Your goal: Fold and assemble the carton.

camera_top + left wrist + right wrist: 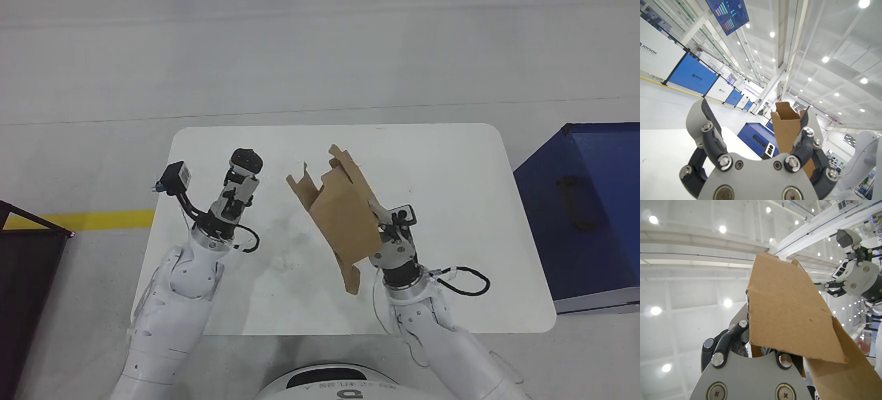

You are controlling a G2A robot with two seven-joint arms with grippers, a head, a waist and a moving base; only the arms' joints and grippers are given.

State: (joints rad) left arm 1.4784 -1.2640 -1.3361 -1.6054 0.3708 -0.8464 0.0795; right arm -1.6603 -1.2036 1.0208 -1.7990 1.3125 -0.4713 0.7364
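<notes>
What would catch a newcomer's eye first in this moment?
The brown carton, half-folded with loose flaps, is held tilted above the white table by the right gripper, shut on one edge. Beside it the left gripper is raised, open and empty, apart from the carton. A blue box stands beyond the table on the right arm's side.

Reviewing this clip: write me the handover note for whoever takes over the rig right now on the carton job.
Right hand: shut on the carton, holding it up over the table, tilted.
Left hand: open and empty, raised beside the carton, apart from it.
Done: the carton is picked up and looks partly opened into a sleeve.
Left: the end flaps stick out loose. Square the body, fold the flaps in and close it.
</notes>
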